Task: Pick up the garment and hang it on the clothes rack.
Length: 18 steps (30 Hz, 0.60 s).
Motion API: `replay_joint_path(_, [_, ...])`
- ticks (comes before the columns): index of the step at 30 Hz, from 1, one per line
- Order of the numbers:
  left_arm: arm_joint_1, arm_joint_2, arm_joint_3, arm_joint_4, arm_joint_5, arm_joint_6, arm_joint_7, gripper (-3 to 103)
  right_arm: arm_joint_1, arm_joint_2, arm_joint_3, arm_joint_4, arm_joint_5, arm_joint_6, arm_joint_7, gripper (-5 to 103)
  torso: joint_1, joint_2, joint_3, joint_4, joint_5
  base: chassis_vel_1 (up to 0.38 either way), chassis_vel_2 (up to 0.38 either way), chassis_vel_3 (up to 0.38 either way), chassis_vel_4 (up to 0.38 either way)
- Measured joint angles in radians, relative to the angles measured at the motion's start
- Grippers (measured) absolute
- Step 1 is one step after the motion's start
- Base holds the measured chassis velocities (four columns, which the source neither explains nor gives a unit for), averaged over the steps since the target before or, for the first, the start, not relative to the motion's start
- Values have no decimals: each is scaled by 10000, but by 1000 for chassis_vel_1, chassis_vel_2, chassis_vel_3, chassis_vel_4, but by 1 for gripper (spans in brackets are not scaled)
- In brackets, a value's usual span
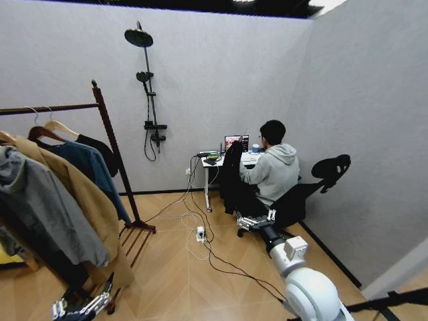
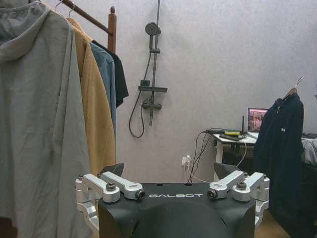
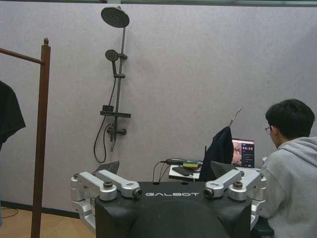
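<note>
Head view first: the garment point(image 1: 100, 152), a short black top on a pale wooden hanger point(image 1: 61, 126), hangs on the clothes rack point(image 1: 114, 154) at the post end, just beside a teal-blue shirt point(image 1: 90, 167). The left pincer point(image 1: 80, 307) sits low near the rack's foot, and the right pincer point(image 1: 256, 221) reaches forward toward the table point(image 1: 249, 160), well apart from the rack. Left wrist view: the left pincer point(image 2: 168, 173) is spread and empty, with the garment point(image 2: 119, 74) last in the row under the clothes rack point(image 2: 112, 29). Right wrist view: the right pincer point(image 3: 166, 168) is likewise spread with nothing between its fingers, and what is probably the garment's sleeve point(image 3: 10, 114) shows beside the clothes rack point(image 3: 42, 124). I judge the hanging step done; what remains calls only for keeping both arms clear of the rack.
</note>
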Motion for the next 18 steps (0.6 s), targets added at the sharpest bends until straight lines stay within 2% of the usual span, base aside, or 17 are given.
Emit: replay_joint_path(18, [0,0,-1,0,0,0,0,100,-32,26,-59,3,-25,75,-40,100,-4,2,-2,0,4,228,-220,-223,235])
